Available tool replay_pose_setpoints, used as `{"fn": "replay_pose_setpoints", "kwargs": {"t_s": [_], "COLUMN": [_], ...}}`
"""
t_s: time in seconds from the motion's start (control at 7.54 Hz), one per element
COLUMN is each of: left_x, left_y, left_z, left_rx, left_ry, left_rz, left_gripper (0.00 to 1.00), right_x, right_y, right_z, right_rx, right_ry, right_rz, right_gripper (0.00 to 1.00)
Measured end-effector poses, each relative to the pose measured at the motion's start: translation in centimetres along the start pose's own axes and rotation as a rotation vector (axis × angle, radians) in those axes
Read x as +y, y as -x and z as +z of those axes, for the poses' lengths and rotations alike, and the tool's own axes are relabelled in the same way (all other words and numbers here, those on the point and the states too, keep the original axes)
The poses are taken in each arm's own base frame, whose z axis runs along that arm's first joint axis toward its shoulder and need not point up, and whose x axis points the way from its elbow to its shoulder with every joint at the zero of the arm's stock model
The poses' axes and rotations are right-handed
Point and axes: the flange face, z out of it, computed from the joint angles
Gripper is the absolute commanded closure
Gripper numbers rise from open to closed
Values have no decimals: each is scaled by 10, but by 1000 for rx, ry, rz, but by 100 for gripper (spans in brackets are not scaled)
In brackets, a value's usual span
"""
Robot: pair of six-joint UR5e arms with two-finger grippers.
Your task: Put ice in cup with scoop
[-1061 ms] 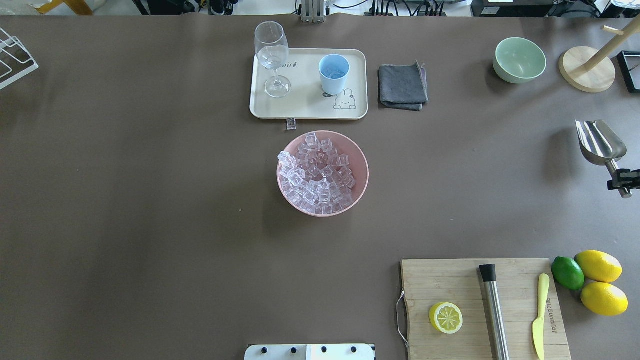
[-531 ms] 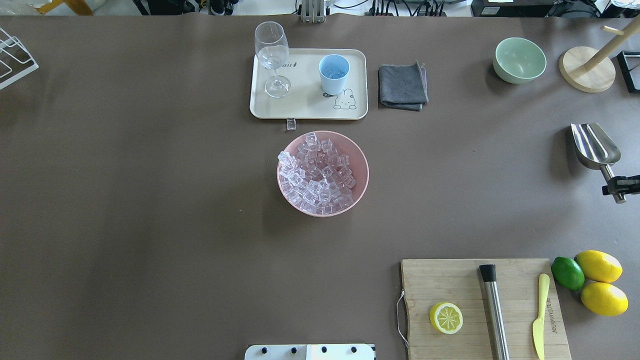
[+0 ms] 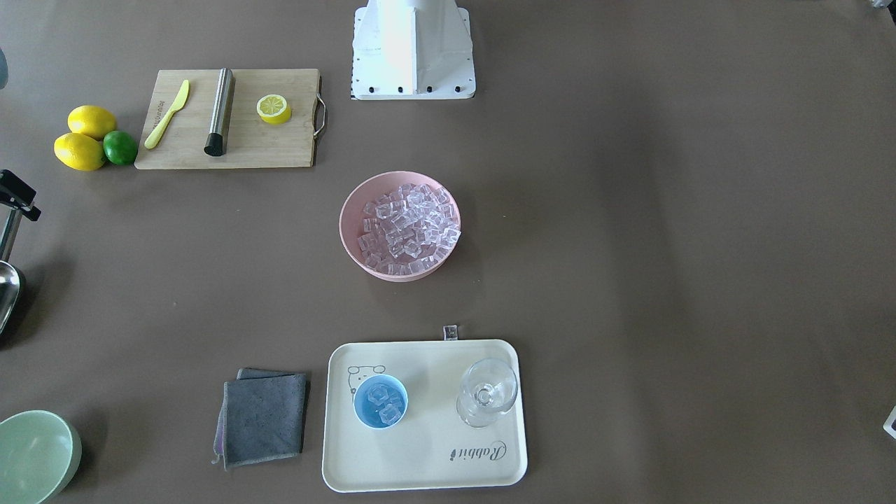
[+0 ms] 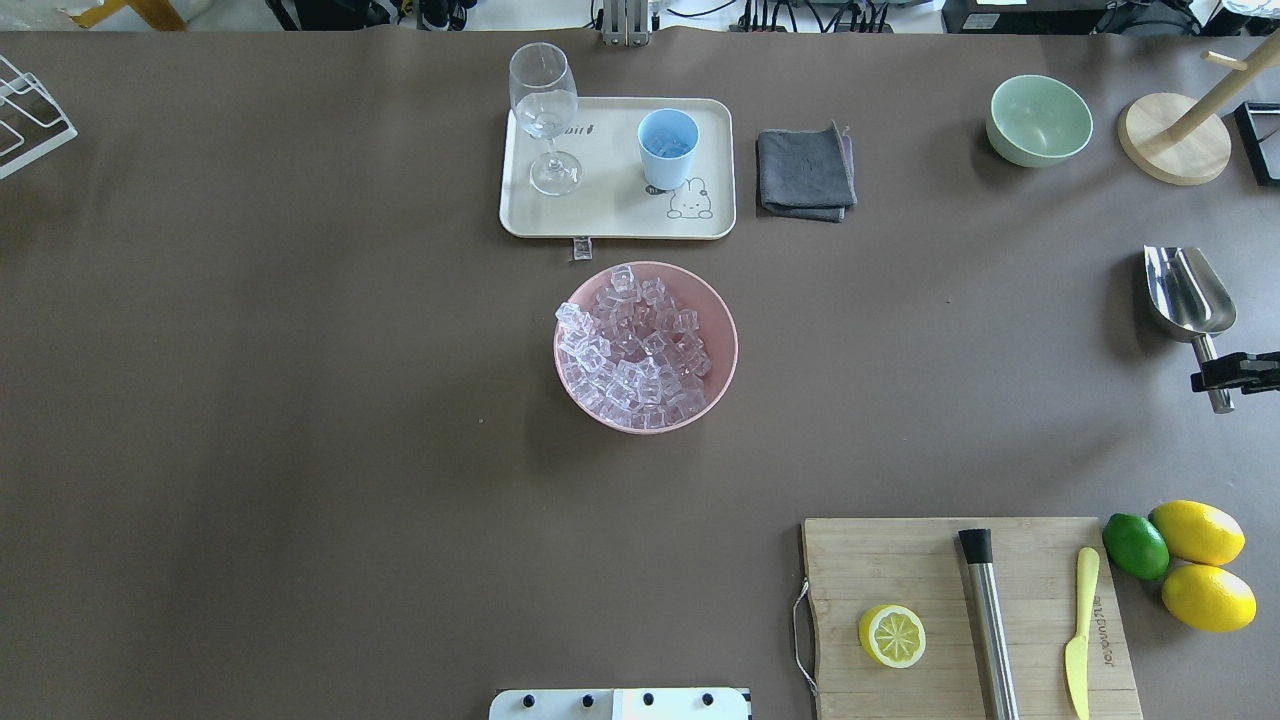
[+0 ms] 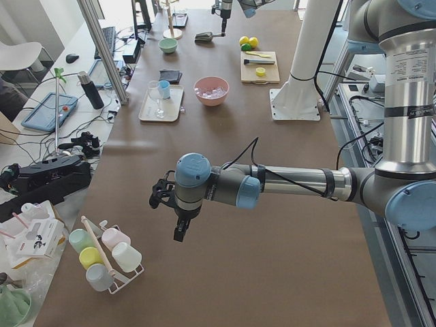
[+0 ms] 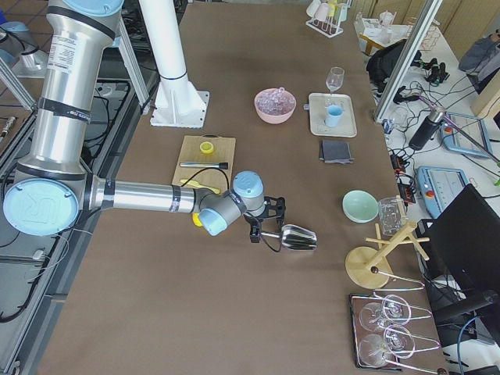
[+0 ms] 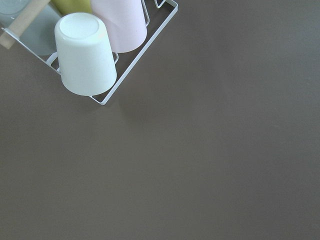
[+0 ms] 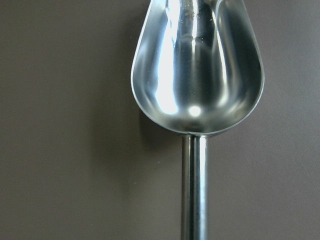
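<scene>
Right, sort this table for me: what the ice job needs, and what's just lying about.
Job: scoop, being let go by the right gripper; ice in the pink bowl; blue cup.
Lying about: wine glass, grey cloth, green bowl, cutting board, steel rod, yellow knife, lemons, lime.

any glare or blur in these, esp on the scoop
Right wrist view: strong white glare streaks the bowl of the scoop, edges sharp. Overhead view: it throws a soft shadow to its left. Front-facing view: the robot base is blown out white.
</scene>
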Motion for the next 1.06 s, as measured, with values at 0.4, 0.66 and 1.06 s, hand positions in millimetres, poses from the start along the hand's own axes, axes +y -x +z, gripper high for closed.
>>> {"fn": "replay_pose_setpoints", "kwargs": {"t_s": [0.4, 0.66, 1.06], "left_x": [-4, -6, -7], "left_y": [-14, -17, -18], "left_z": [8, 9, 9], "left_rx": [10, 11, 12], "left_ry": [15, 17, 16], "left_rz": [31, 37, 39], "left_gripper": [1, 1, 1], "right_x": [-3, -14, -10], "right_y": [-5, -45, -107], "right_z": [-48, -90, -139], "right_rx": [9, 18, 22], "right_ry": [55, 68, 92], "right_rz": [-55, -151, -186], "right_gripper": [0, 0, 0]}}
